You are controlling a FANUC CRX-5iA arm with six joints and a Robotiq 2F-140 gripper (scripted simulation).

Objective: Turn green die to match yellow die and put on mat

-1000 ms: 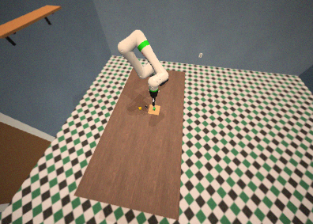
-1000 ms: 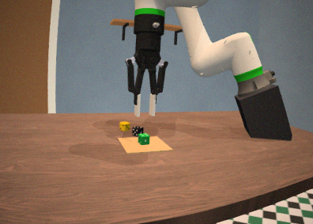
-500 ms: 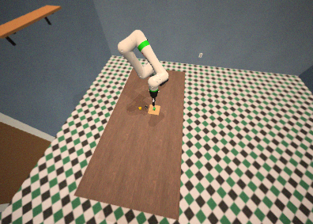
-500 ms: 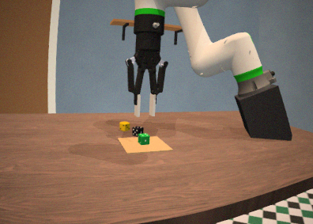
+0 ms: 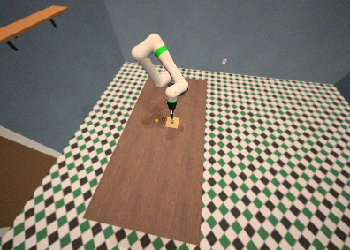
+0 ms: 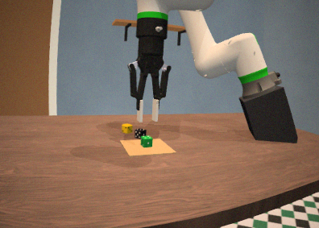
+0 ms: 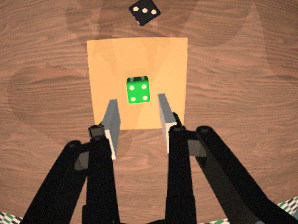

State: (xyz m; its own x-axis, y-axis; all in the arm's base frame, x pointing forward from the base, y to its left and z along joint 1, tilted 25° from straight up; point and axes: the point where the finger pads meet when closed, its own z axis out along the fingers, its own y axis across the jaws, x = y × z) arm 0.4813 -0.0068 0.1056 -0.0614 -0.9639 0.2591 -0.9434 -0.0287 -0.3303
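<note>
Matt wood-grain table [image 6: 60, 181], flat matt tan mat [image 6: 161, 148], smooth white arm shell [image 6: 225, 56]

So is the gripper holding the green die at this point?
No, the green die sits flat on the mat, while the gripper hangs above it with nothing between its partly closed fingers.

A long brown wooden table [image 6: 225, 177] carries it all. Flat on it lies a tan mat [image 6: 159, 150], with the green die [image 6: 147, 141] sitting on it. Just beyond the mat's far edge, straight on the wood, rest a black die [image 6: 140, 133] and a yellow die [image 6: 127, 128].
</note>
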